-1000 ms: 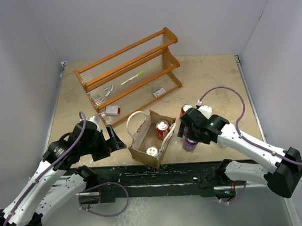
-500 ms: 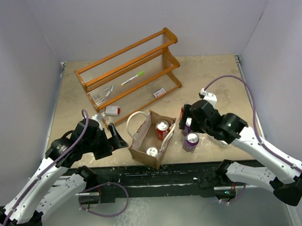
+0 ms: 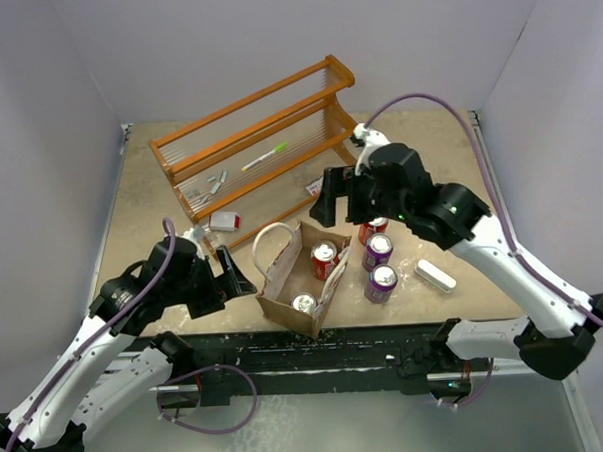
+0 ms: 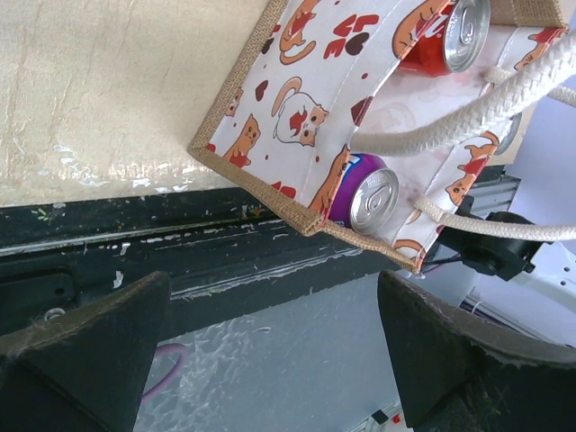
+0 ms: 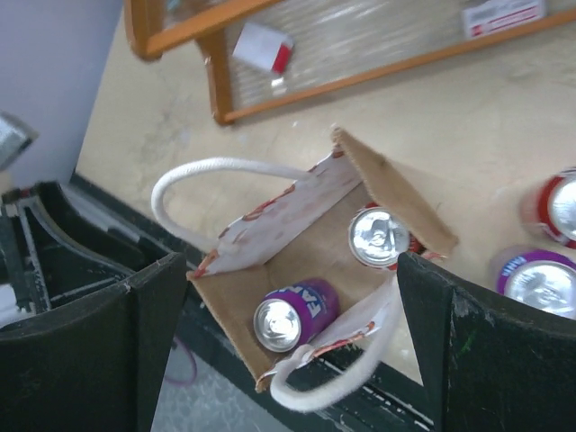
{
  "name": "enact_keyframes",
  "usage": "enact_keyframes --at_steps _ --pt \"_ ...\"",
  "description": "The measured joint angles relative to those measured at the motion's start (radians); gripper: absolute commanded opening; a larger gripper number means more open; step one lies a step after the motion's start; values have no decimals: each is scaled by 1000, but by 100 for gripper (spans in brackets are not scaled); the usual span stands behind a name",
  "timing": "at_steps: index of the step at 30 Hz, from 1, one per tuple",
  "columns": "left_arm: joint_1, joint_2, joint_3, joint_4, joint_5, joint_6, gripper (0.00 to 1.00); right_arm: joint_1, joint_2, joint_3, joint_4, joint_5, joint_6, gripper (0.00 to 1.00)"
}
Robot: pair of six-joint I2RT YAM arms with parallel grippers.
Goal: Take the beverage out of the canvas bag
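Note:
The canvas bag (image 3: 279,270) stands open near the table's front edge, with cat-print panels and white rope handles. Inside it are a red can (image 3: 325,253) and a purple can (image 3: 304,303); both show in the right wrist view, the purple can (image 5: 292,315) and the red can (image 5: 380,238). My right gripper (image 3: 339,206) hangs open and empty above the bag's far right side. My left gripper (image 3: 238,279) is open and empty just left of the bag. In the left wrist view, the bag (image 4: 297,117) and the purple can (image 4: 369,193) show.
Three cans stand on the table right of the bag: one red (image 3: 375,226) and two purple (image 3: 378,248) (image 3: 383,279). A white oblong object (image 3: 435,275) lies further right. A wooden rack (image 3: 258,148) with small items stands behind. The table's front edge is just below the bag.
My right gripper let go of a purple can right of the bag, then rose and swung back-left to above the bag. The left arm barely moved.

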Motion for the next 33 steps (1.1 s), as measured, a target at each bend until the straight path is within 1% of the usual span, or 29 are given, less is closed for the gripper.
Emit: enact_keyframes --at_steps 3,5,9,14,18,25,33 --pt "0 -19 1 -10 -1 0 99 5 81 3 14 -111 -12 100" --pt "0 -27 2 -19 -3 0 99 16 135 2 11 -150 -12 100" --pt "0 -39 4 -36 -7 0 99 76 248 2 -23 -164 -16 100" --pt "0 -43 4 -48 -14 0 99 190 403 35 -137 -93 -37 100" --pt "0 -42 4 -48 -14 0 99 233 489 61 -224 0 -45 100" --pt "0 -32 4 -47 -14 0 99 235 509 61 -292 144 -38 100" --pt "0 -25 4 -48 -18 0 99 237 532 92 -326 256 30 100"
